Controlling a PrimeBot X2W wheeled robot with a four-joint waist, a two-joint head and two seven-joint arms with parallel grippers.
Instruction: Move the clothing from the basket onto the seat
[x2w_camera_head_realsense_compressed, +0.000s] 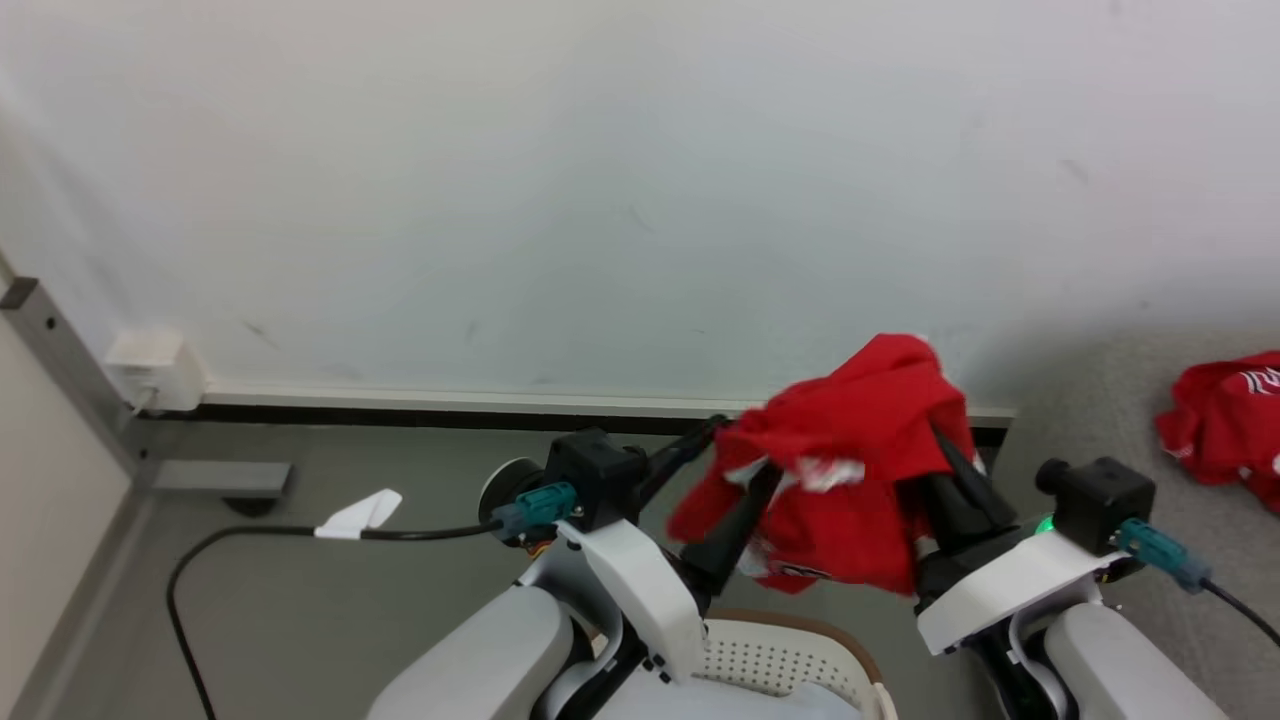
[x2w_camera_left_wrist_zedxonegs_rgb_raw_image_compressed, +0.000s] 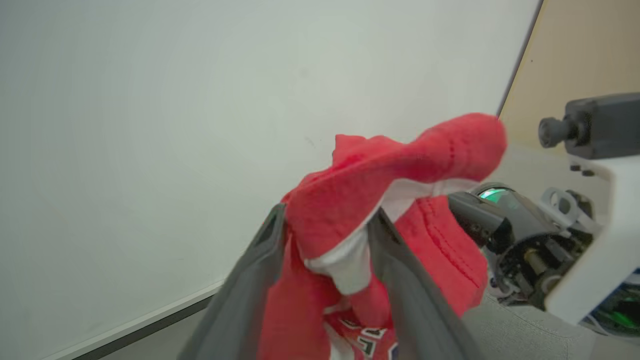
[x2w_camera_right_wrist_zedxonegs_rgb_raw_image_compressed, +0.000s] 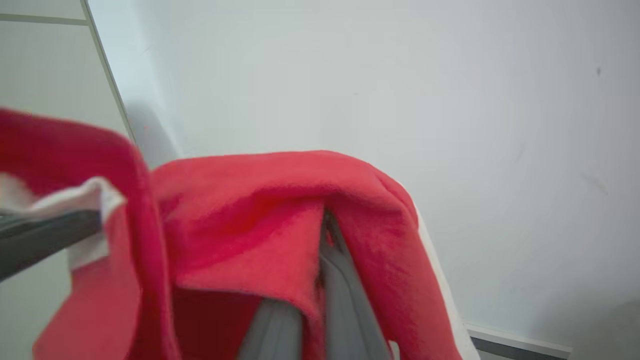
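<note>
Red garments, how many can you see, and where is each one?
2. The held garment hangs between the left gripper and right gripper, above the basket. The second garment lies crumpled on the seat, at the head view's right. The basket may hide more.

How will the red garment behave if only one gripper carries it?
Probably floppy: the red garment sags in loose folds around the right gripper, which pinches it. It is likely light, since the thin cloth bunches up rather than pulling straight down. It may snag when pulled away, because a fold lies inside the open left gripper.
</note>
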